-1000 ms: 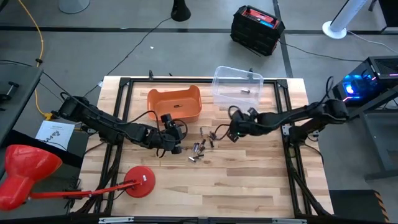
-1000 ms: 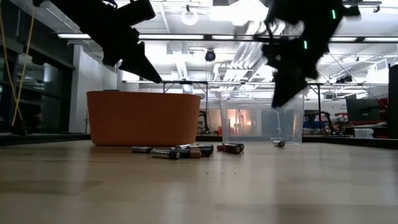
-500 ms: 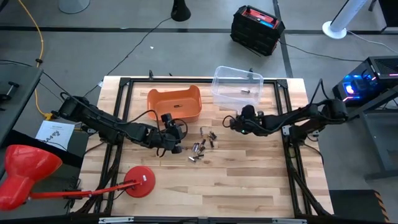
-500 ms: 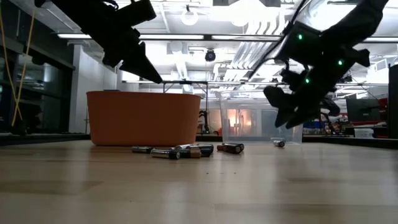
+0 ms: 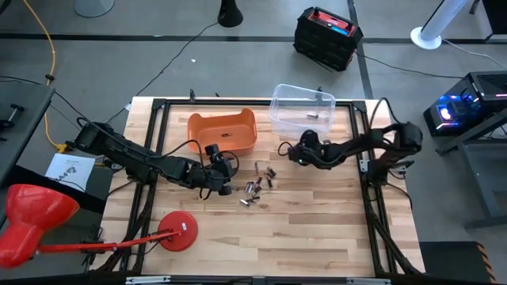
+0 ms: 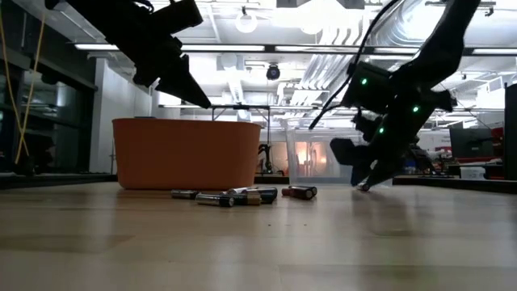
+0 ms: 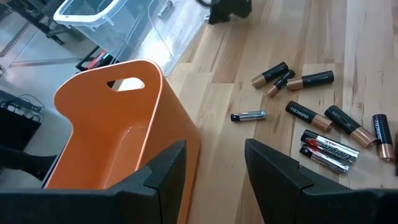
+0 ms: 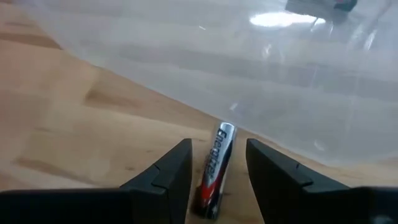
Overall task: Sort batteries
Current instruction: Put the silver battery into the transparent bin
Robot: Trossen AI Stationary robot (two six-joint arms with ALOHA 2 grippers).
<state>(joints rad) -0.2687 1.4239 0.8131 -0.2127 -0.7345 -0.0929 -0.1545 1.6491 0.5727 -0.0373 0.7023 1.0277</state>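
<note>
The batteries [image 5: 255, 187] lie loose at surface centre: rigid, smooth, light, prone to rolling; grasp across mid-body. The right end effector [image 8: 214, 180], fingers apart, straddles a silver battery [image 8: 214, 163] touching the clear bin [image 5: 302, 109] at 1 o'clock; only the right wrist view shows this. The left end effector [image 7: 214, 180] hovers open beside the orange bin [image 7: 112, 149].

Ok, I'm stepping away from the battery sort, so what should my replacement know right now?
Right pincer: open, straddling a silver battery lying on the table by the clear bin.
Left pincer: open, hovering beside the orange bin, holding nothing.
Done: one battery in the clear bin; the orange bin looks empty.
Left: the loose pile of batteries mid-table.
</note>
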